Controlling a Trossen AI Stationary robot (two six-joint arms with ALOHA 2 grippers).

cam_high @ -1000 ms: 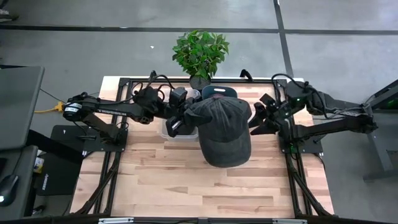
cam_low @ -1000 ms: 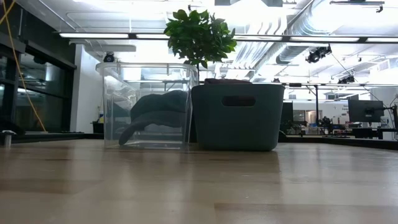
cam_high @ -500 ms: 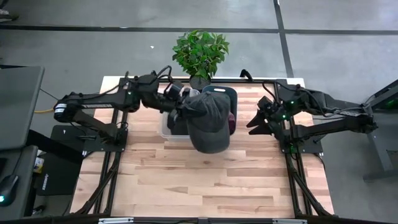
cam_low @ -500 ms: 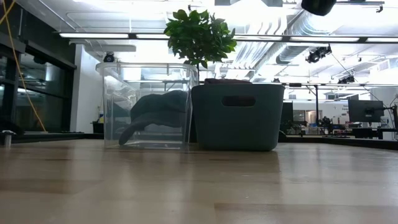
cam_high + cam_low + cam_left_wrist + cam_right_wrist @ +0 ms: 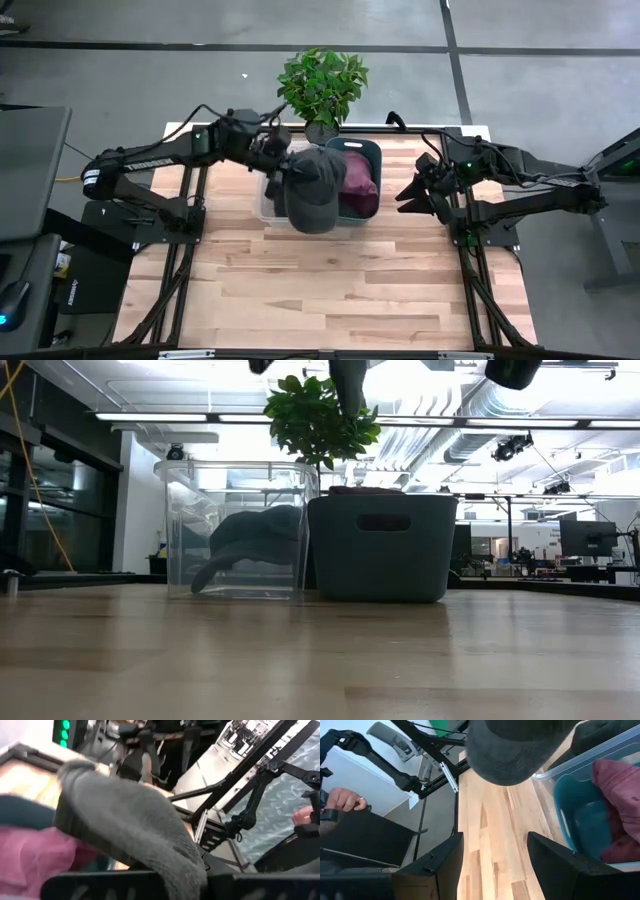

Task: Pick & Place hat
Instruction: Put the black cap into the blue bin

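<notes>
A dark grey cap (image 5: 312, 190) hangs in the air over the place where the clear bin (image 5: 268, 205) and the teal bin (image 5: 372, 160) meet, with my left gripper (image 5: 284, 167) shut on it. The left wrist view shows the cap (image 5: 125, 820) right in front of the fingers. A maroon hat (image 5: 358, 185) lies in the teal bin. In the low view another dark hat (image 5: 250, 545) lies inside the clear bin (image 5: 180, 530). My right gripper (image 5: 495, 865) stands open above the table, right of the teal bin, with nothing between its fingers. My left gripper holds the grey cap by the far-left part of its crown (image 5: 295, 172), coming at it nearly level from the table's left. The cap's own cloth (image 5: 187, 867) covers the place of contact. The cap is lifted clear of both bins and droops toward the near edge.
A potted plant (image 5: 322, 85) stands behind the two bins at the table's far edge. The bare wooden tabletop (image 5: 330, 290) stretches from the bins to the near edge. A person's hand (image 5: 342, 800) shows beyond the table in the right wrist view.
My left gripper has carried the grey cap toward the table's left and far edge and tipped up toward level. The cap, which hung over the teal bin, now hangs over the bins' shared edge, and the maroon hat in the teal bin has come into view.
</notes>
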